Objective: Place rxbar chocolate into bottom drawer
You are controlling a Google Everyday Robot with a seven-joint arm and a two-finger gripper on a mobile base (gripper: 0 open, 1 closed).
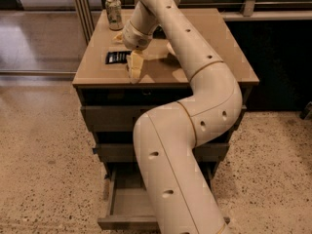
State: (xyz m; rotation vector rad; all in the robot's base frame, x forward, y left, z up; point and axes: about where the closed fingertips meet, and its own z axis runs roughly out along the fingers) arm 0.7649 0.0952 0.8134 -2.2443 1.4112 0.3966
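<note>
One can (114,12), one rxbar chocolate (117,57) with one gripper (135,68) beside it, three drawers (109,119) (bottom drawer (126,223) open).

A pale drink can (114,12) stands at the back left corner of the tan cabinet top (214,43), behind the gripper (134,69), which hangs over the front left. Speckled floor (44,160) lies all round.

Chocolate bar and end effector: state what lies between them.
Nothing. In the camera view the end effector hangs right beside the chocolate bar, over the cabinet top, with no object between.
</note>
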